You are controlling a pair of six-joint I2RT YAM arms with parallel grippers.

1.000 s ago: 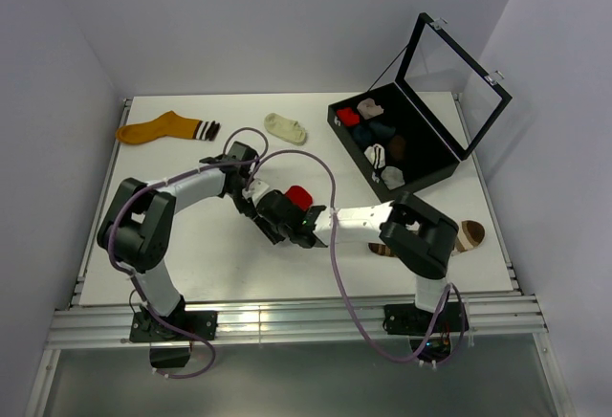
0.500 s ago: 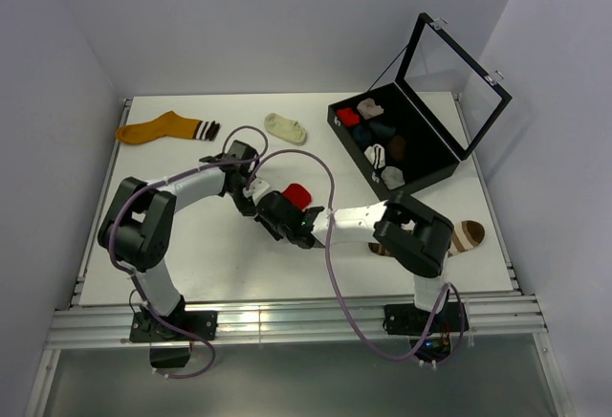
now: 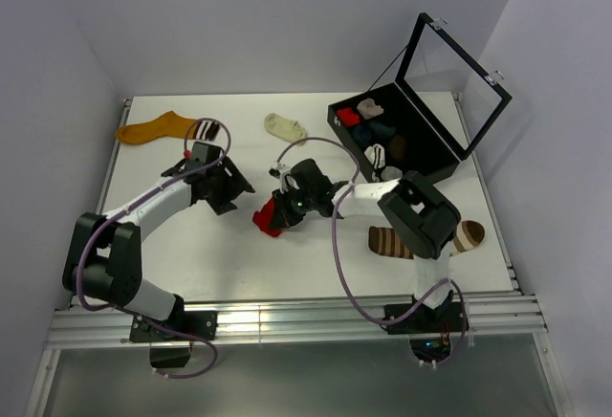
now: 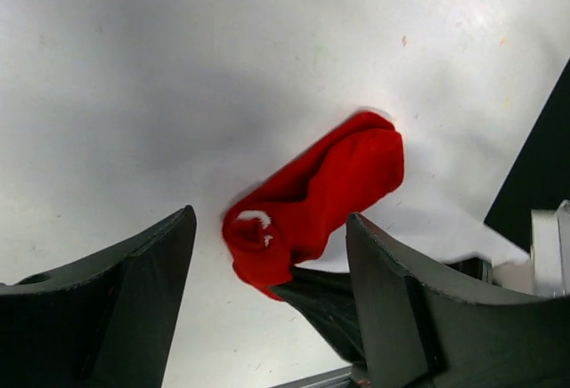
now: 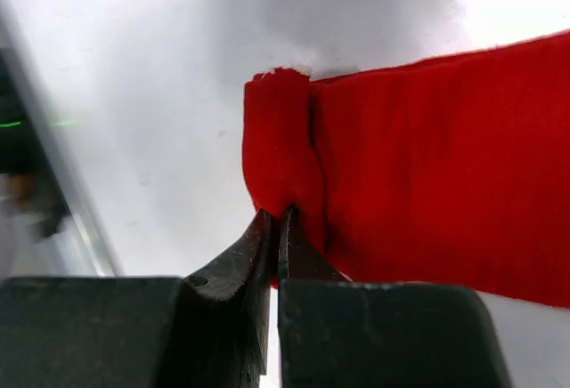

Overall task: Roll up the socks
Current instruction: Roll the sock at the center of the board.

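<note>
Your right jaws are pinched shut on a folded edge of the red sock point(image 5: 427, 183), which lies on the desk point(image 3: 191, 254) near its middle, between the 2 arms. From above, the sock is a short, bunched strip. Its long axis runs on a diagonal from the near-left end, where the right jaws hold it, to the far-right end. Your left jaws stand open and empty, just left of the sock, apart from it and facing it. In the left wrist view the sock sits framed between their 2 fingers, its rounded free end pointing up and right. The right arm already has the sock, so I judge any rolling runs along that diagonal, with the left jaws closing in from the left to pin the loose end. The roll looks slack and unfinished.
</note>
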